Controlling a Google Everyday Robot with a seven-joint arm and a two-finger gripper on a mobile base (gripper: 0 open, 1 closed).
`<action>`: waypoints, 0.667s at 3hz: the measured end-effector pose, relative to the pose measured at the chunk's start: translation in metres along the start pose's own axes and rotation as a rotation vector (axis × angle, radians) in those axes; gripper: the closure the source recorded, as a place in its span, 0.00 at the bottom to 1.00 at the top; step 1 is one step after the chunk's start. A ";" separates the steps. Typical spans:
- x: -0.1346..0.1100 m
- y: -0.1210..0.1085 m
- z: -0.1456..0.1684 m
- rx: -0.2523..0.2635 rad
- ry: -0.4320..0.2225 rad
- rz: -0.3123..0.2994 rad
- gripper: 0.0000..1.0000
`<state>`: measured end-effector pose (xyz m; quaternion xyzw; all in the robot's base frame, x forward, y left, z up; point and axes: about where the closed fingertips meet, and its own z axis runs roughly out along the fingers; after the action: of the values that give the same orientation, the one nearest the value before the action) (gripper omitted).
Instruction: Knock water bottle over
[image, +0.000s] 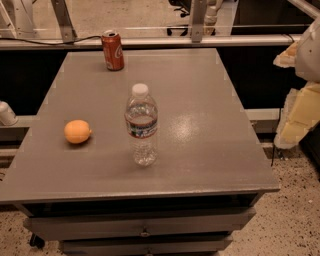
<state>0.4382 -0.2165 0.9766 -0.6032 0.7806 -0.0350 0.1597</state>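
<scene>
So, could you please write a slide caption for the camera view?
Upright water bottle mid-table, orange to its left, red soda can behind; gripper at right, off the table.

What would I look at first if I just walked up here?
A clear water bottle stands upright near the middle of the gray table. An orange fruit lies left of it in the picture, and a red soda can stands at the far edge. The pale end effector hangs beside the table at the right edge.
</scene>
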 end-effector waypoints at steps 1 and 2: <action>0.000 0.000 0.000 0.000 0.000 0.000 0.00; -0.016 0.004 0.002 -0.014 -0.066 0.044 0.00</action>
<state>0.4383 -0.2003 0.9768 -0.5878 0.7883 -0.0060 0.1817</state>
